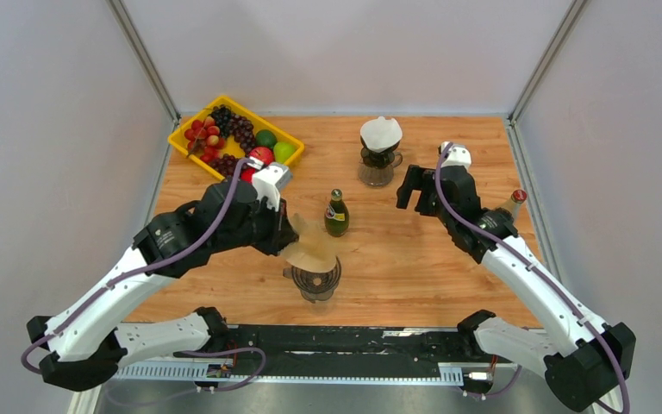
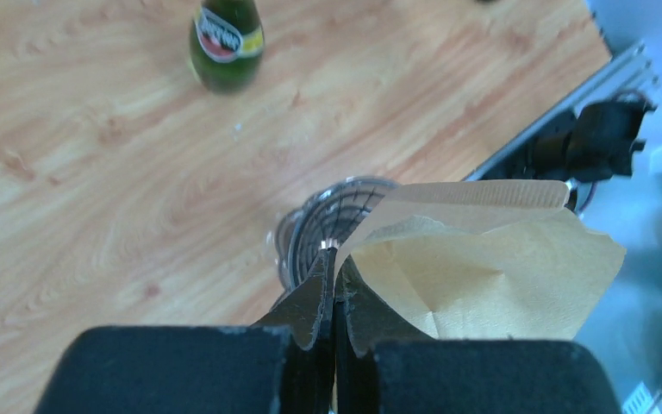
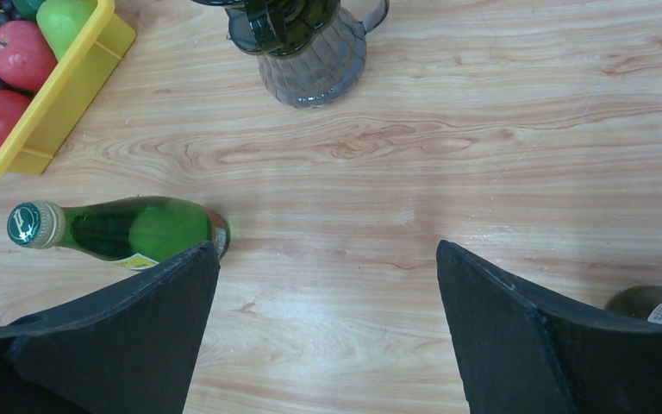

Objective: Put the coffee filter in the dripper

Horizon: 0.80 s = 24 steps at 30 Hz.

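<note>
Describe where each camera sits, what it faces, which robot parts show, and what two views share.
Top external: above and behind, looking down on the table; both arms show.
Left wrist: hangs above the wire dripper; its shut jaws pinch the paper filter.
Right wrist: looks down at the glass carafe; its open jaws show.
Shared: all three see the green bottle.
</note>
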### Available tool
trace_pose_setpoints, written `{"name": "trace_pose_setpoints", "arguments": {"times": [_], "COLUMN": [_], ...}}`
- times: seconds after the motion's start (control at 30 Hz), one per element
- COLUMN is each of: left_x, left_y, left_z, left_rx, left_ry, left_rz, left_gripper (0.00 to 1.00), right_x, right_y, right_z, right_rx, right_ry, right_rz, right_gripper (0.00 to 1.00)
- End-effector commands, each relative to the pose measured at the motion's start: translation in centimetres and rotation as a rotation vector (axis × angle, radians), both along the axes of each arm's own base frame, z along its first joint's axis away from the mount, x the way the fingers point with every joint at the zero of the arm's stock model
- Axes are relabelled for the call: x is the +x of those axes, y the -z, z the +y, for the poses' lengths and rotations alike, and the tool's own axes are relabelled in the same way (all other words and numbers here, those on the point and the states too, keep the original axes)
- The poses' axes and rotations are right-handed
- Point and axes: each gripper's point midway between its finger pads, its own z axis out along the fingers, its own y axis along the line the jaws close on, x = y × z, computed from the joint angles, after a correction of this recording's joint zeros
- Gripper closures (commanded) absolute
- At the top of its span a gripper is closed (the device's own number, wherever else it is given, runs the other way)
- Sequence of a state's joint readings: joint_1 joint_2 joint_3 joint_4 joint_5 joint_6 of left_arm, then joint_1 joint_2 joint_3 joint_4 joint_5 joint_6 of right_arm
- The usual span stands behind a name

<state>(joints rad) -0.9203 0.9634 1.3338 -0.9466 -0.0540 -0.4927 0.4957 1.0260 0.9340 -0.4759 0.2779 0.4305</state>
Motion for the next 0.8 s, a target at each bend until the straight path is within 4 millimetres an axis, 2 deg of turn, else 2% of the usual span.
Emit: {"name": "trace_pose_setpoints", "arguments": {"times": [0.0,0.13,0.27,0.47,0.63,0.77], "left_x": [-2.9,-3.5,-3.6,-3.5,-3.5,-3.2], "left_y": [3.8,4.9,6.0,6.6,6.8,6.3], "left_z": [0.5,-0.4,0.0,-0.2,-0.1,-0.2], "left_rx": [0.107,0.112,0.167,0.191,0.205,0.197], "left_ry": [0.088,0.146,0.147,0.156,0.160,0.157], "left_rz": [0.172,0.211,0.241,0.258,0.259,0.239], "left_gripper": [0.99,0.99,0.98,0.91,0.68,0.56], "right_x": [0.5,0.5,0.6,0.6,0.6,0.5], "right_y": [-0.3,0.0,0.2,0.4,0.2,0.0], "right_z": [0.6,0.7,0.7,0.7,0.7,0.6], "right_rx": [0.003,-0.004,-0.013,-0.017,-0.014,-0.013], "right_ry": [-0.031,-0.038,-0.039,-0.039,-0.042,-0.042], "right_rz": [-0.014,-0.005,-0.003,0.001,-0.002,-0.008], "right_gripper": [0.00,0.00,0.00,0.00,0.00,0.00]}}
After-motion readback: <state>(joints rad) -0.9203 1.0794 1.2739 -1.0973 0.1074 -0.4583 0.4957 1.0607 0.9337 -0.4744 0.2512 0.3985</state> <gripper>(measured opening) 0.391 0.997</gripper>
